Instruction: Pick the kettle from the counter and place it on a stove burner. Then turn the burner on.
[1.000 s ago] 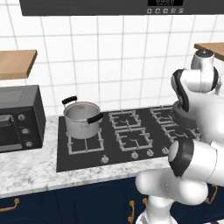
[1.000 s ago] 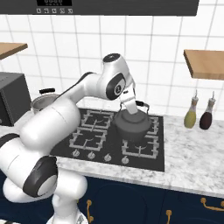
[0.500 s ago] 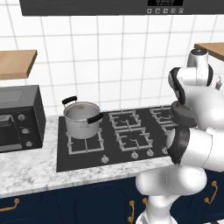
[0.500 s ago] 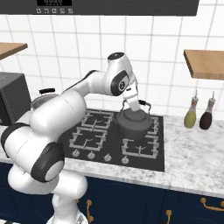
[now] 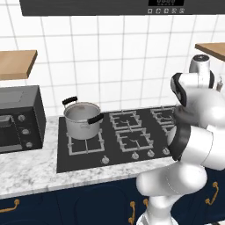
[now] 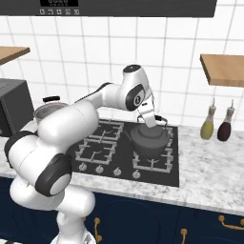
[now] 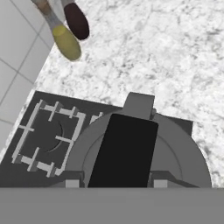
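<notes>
Kettle [image 6: 148, 141]: it is seen over the front right burner of the cooktop [image 6: 95, 151], low on the grate; whether it already rests there cannot be told for certain.
Kettle's look: a squat, dark-grey metal body with a rounded shoulder, a thin black arched handle and a short spout is shown; in the hand view the black handle [image 7: 124, 151] runs as a broad band across the grey lid.
Hand [image 6: 149, 119]: it is closed from above on the top of the kettle's arched handle, the pinch being judged from the right base view.
Why held so: the handle's top is judged the only slim part on offer, and a grip there lets the body hang level for setting down.
Step in hand: placing is judged nearly done; the burner is not yet turned on.
Knobs [image 6: 99, 169]: a row is set along the cooktop's front edge, near the kettle, to be reached next.
Pot [image 5: 81, 119]: a steel pot occupies the far left burner, well apart from the kettle.
Table [image 7: 175, 57]: white veined marble lies beside the cooktop.
Bottles [image 6: 207, 125]: two stand by the wall on the marble.
</notes>
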### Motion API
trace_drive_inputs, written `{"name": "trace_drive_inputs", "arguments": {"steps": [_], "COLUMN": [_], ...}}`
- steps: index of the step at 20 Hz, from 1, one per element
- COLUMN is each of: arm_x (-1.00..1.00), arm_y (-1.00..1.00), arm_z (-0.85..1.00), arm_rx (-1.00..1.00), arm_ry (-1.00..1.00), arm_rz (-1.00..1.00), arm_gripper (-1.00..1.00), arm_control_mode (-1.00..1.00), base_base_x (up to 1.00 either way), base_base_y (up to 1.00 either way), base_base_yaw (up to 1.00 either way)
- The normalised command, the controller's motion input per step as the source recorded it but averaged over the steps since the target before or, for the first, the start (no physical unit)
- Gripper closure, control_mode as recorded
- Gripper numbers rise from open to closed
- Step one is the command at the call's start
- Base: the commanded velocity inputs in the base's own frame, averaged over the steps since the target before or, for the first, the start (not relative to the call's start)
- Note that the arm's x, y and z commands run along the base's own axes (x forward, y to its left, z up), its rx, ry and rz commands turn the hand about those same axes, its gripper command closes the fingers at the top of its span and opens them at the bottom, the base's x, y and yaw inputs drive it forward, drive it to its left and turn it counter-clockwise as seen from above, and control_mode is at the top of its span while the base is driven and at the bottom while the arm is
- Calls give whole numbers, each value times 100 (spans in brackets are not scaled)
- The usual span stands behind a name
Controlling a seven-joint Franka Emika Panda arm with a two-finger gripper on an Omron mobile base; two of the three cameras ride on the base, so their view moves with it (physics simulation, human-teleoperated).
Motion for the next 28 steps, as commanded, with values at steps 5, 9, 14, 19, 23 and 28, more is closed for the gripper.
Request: {"name": "trace_drive_inputs", "arguments": {"steps": [5,9,14,19,23,28], "arm_x": [1,9,24,34,35,30], "arm_y": [-2,-14,-15,-12,-11,-14], "arm_z": [-31,-27,-10,0,0,-7], "arm_rx": [0,0,-1,0,-1,-1], "arm_ry": [0,0,0,0,-1,-1], "arm_rz": [0,0,-1,-6,-5,-3], "arm_gripper": [100,100,100,100,100,100], "arm_control_mode": [-100,-100,-100,-100,-100,-100], "base_base_x": [0,0,0,0,0,0], "base_base_y": [0,0,0,0,0,0], "base_base_yaw": [0,0,0,0,0,0]}}
